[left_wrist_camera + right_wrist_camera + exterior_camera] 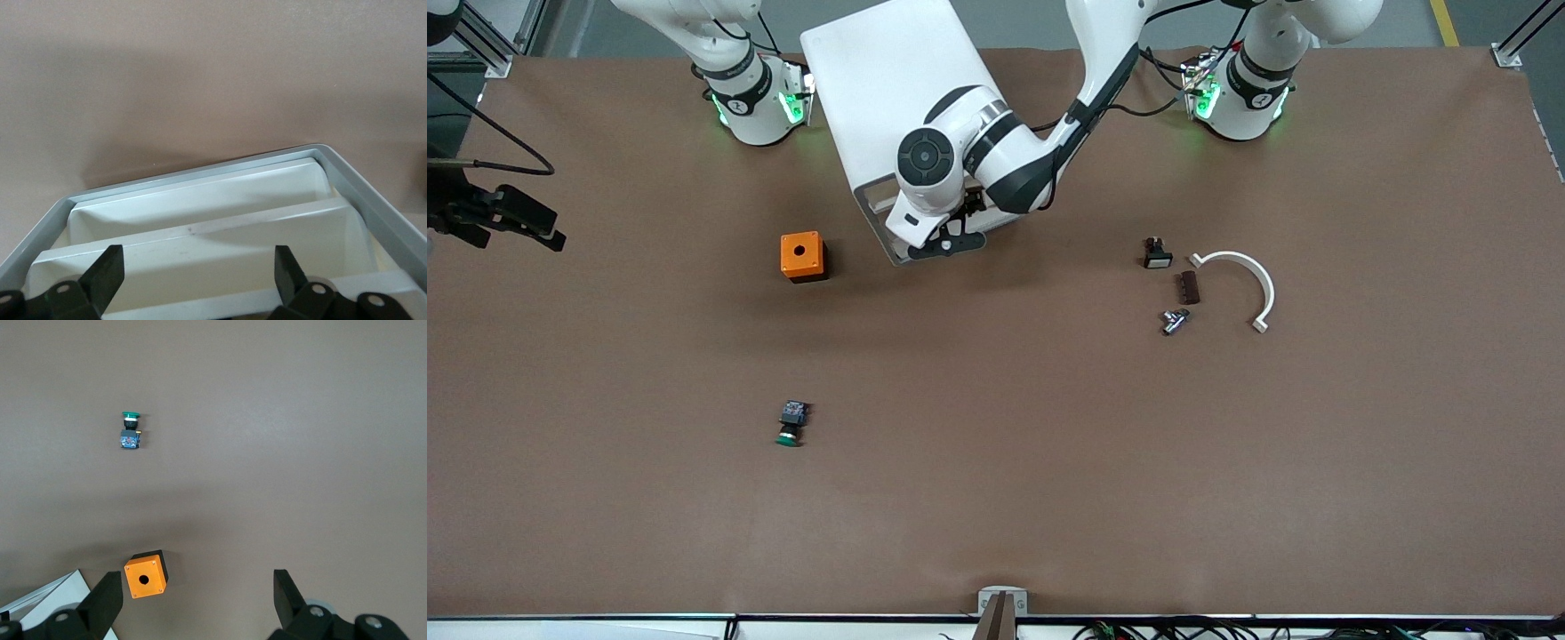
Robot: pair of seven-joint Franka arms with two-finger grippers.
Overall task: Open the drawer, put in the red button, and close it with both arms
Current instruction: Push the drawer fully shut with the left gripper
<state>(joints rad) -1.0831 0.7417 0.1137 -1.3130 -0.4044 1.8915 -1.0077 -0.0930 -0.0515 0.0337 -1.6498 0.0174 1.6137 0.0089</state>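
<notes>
The white cabinet (880, 98) stands near the arms' bases, and its grey-rimmed drawer (876, 218) is pulled open. My left gripper (947, 242) hangs over the open drawer, open and empty. In the left wrist view the left gripper (198, 267) is above the drawer's grey rim (200, 170) and white dividers; the compartments that show are empty. The red button is the orange box beside the drawer. My right gripper (198, 590) is open and empty, high over the orange box, and at the left edge of the front view.
The red button (802, 256) (145, 575) sits beside the drawer. A green-capped switch (791, 424) (129, 430) lies nearer the front camera. Toward the left arm's end lie a black switch with a white face (1156, 253), a brown block (1188, 287), a metal fitting (1174, 320) and a white curved bracket (1249, 276).
</notes>
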